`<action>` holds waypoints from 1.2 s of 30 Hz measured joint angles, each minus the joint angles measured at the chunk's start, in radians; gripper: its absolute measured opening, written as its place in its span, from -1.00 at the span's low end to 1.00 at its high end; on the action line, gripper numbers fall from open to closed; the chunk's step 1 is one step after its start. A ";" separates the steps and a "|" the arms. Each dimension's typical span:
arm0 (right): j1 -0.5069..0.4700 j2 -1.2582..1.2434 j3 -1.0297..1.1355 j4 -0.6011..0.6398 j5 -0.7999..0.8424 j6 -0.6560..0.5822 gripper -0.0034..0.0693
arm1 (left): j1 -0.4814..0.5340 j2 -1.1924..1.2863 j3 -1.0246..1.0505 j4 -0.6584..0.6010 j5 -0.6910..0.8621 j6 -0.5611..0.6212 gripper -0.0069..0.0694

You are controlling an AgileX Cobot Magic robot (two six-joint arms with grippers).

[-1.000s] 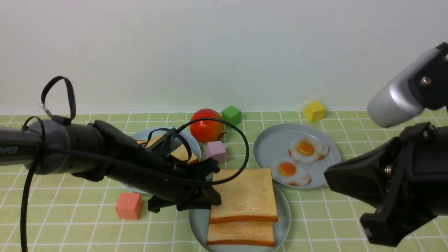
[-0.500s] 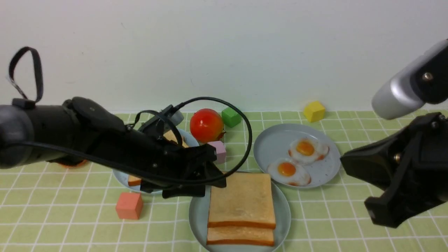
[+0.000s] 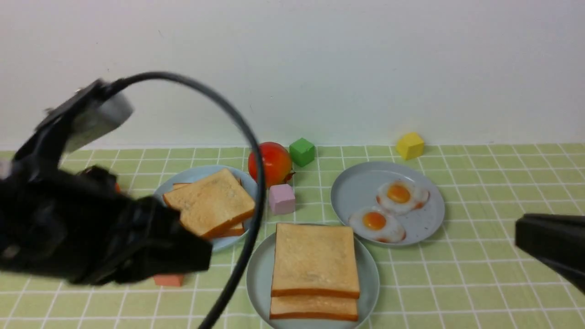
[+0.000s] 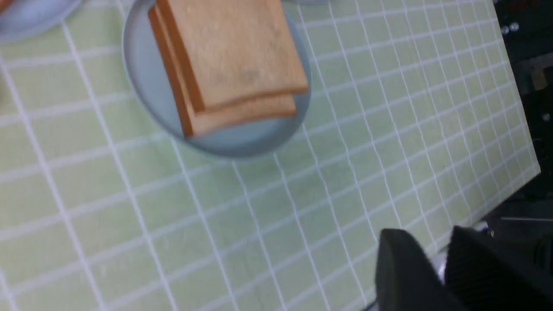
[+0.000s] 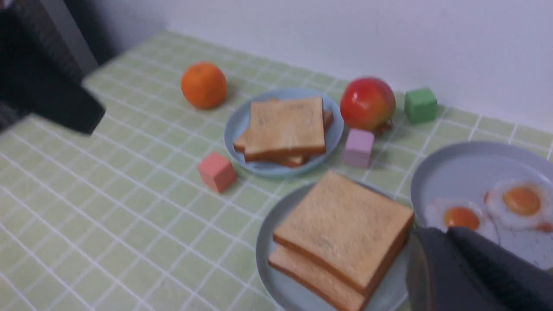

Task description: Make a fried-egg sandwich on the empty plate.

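Two toast slices (image 3: pixel 314 262) sit stacked on the plate (image 3: pixel 258 278). Both pincers, left (image 4: pixel 436 270) and right (image 5: pixel 449 255), look nearly closed and grip nothing.

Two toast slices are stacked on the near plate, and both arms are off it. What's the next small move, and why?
Probably just park both arms. The top slice sits fairly squarely on the lower slice on the mint plate. The left gripper and right gripper are clear of it, holding nothing. No egg lies between the slices.
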 joint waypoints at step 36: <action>0.002 -0.130 0.013 0.000 -0.032 0.012 -0.62 | 0.000 -0.392 0.212 0.344 -0.052 -0.172 -0.85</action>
